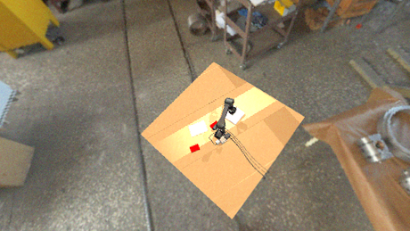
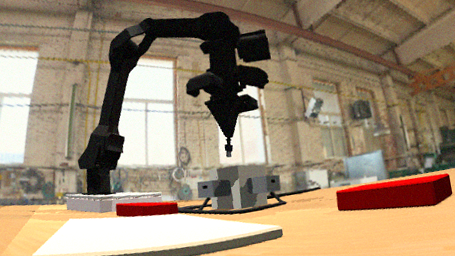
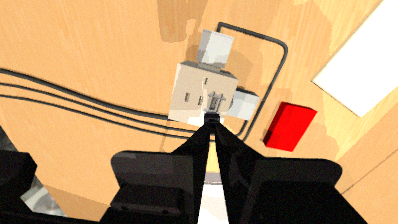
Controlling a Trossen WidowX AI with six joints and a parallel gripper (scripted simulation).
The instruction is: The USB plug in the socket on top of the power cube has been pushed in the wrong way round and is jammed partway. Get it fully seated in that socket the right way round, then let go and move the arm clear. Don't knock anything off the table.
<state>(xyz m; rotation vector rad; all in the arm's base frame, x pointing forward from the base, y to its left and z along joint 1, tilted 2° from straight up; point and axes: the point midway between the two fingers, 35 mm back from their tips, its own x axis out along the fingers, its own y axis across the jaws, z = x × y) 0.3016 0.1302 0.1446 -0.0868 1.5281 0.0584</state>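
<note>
The power cube (image 2: 231, 198) (image 3: 194, 82) is a pale block with several slots on top; part of its top is hidden behind the plug and fingertips in the wrist view. My gripper (image 2: 229, 139) (image 3: 212, 126) points down above the cube, shut on the small USB plug (image 2: 228, 150) (image 3: 215, 103). The plug hangs upright with its metal end down, and a gap shows between it and the cube's top in the exterior view. In the wrist view it lies over the cube's near right part. Which way round its contacts face cannot be told.
Grey blocks (image 3: 215, 49) (image 3: 245, 104) stick out from two cube sides. Black cables (image 3: 100, 102) loop around it. A red block (image 3: 291, 126) (image 2: 391, 196) and a white slab (image 3: 362, 65) (image 2: 139, 235) lie nearby. Another red block (image 2: 146, 208) is near the arm's white base (image 2: 93, 203).
</note>
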